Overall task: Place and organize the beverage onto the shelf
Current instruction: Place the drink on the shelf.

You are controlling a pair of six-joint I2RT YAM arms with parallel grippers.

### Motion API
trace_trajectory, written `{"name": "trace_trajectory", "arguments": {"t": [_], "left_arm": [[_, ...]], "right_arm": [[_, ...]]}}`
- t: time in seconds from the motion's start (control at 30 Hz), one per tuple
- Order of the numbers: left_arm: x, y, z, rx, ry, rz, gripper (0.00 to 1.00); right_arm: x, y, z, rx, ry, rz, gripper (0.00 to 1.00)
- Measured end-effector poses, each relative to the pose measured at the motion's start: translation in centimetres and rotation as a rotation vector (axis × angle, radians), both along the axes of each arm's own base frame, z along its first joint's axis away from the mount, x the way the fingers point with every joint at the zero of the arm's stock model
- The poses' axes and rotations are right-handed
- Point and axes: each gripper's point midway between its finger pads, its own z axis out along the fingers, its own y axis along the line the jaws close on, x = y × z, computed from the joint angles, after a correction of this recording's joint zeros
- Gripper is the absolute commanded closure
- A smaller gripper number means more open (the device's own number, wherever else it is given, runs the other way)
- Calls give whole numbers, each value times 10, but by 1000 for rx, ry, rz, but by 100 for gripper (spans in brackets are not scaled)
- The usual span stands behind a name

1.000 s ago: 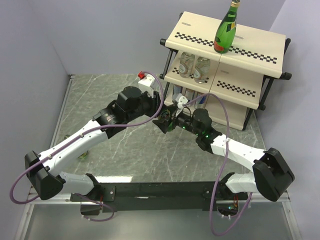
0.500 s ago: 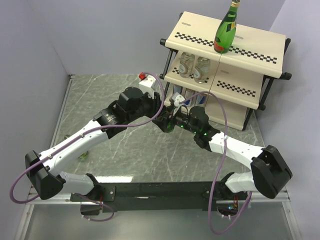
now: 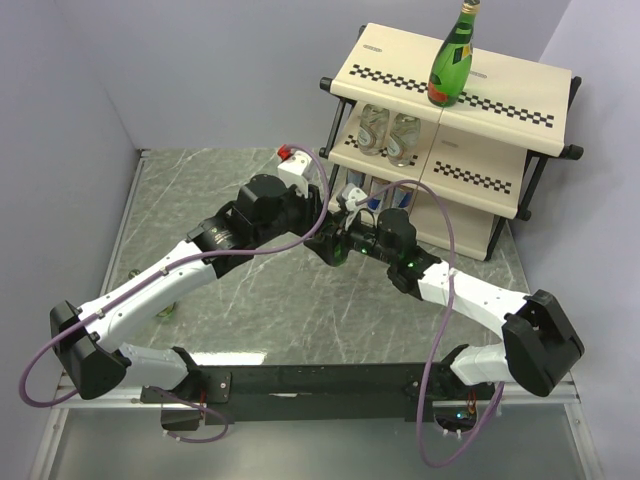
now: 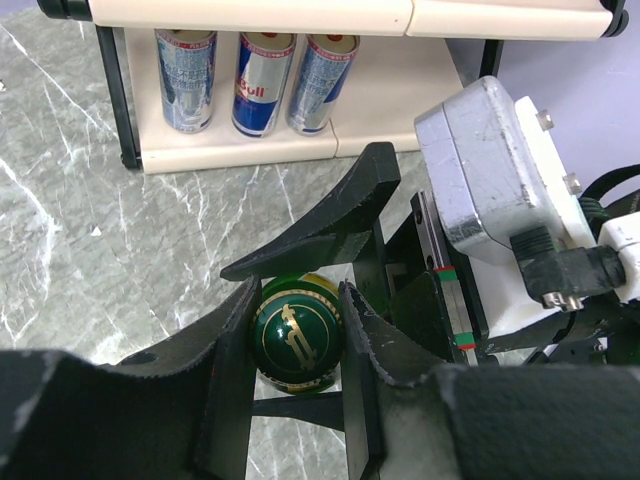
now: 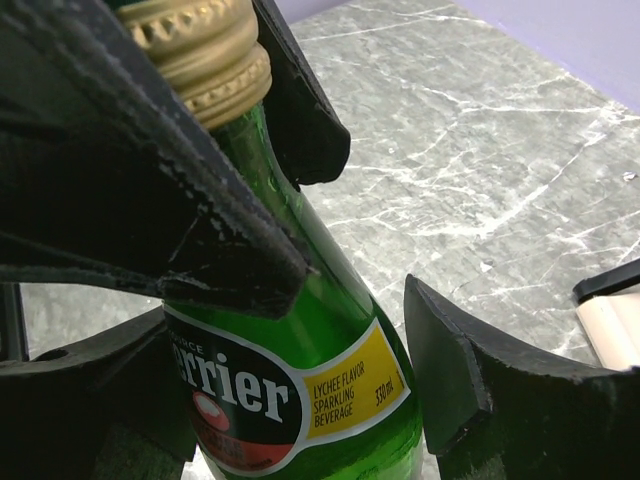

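Note:
In the left wrist view my left gripper is shut on the gold-marked cap of a green glass bottle, seen from above. My right gripper has a finger on each side of that bottle's body, at its yellow and red label. Its right finger meets the glass low down. From above, both grippers meet in front of the shelf, and the bottle is hidden under them. Another green bottle stands on the top board and two clear bottles on the middle one. Three slim cans stand on the bottom one.
The shelf's black frame post and bottom board lie just beyond the grippers. The right arm's silver wrist housing is close beside the left fingers. Purple cables loop over both arms. Walls close in the marble table.
My right gripper has stayed beside the left gripper and its jaws have narrowed around the bottle's body. The left gripper has kept its hold on the cap.

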Motion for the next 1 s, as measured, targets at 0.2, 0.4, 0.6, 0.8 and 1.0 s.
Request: {"name": "trace_trajectory", "arguments": {"t": [0.2, 0.4, 0.6, 0.8, 1.0], "left_arm": [[1, 0, 1, -7, -3, 3, 100], [2, -4, 8, -40, -11, 7, 87], [3, -5, 9, -52, -13, 8, 71], [3, -5, 10, -57, -14, 8, 100], [3, -6, 11, -58, -16, 6, 100]], "right_arm": [[0, -1, 2, -3, 0, 5, 100], [1, -6, 8, 7, -11, 2, 100], [2, -7, 9, 11, -13, 6, 100], [3, -9, 10, 13, -15, 2, 100], [1, -9, 10, 14, -11, 14, 62]]}}
